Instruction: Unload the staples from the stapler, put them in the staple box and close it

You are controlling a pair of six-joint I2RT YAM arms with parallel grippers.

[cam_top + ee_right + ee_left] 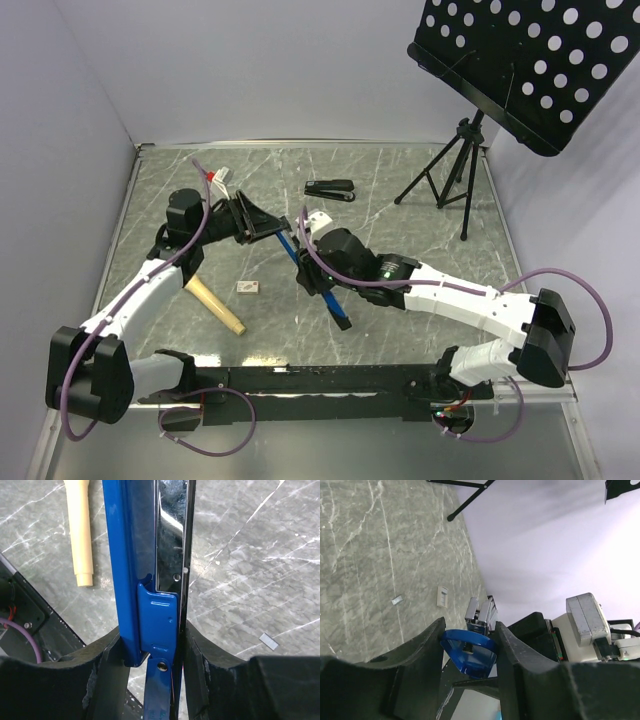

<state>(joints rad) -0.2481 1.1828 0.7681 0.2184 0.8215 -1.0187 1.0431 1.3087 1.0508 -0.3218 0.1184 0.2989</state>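
the blue stapler is up off the table, held between the two arms. its long side runs slanted in the top view — one tip far and to the left, the other near and to the right. the right claw is clenched on its middle, with the blue top and shiny rail squeezed between the fingers. the left claw sits at the far tip, one finger on each side of the blue nose, and looks pinched on it — so the next pull is likely the left arm's, along that long side.
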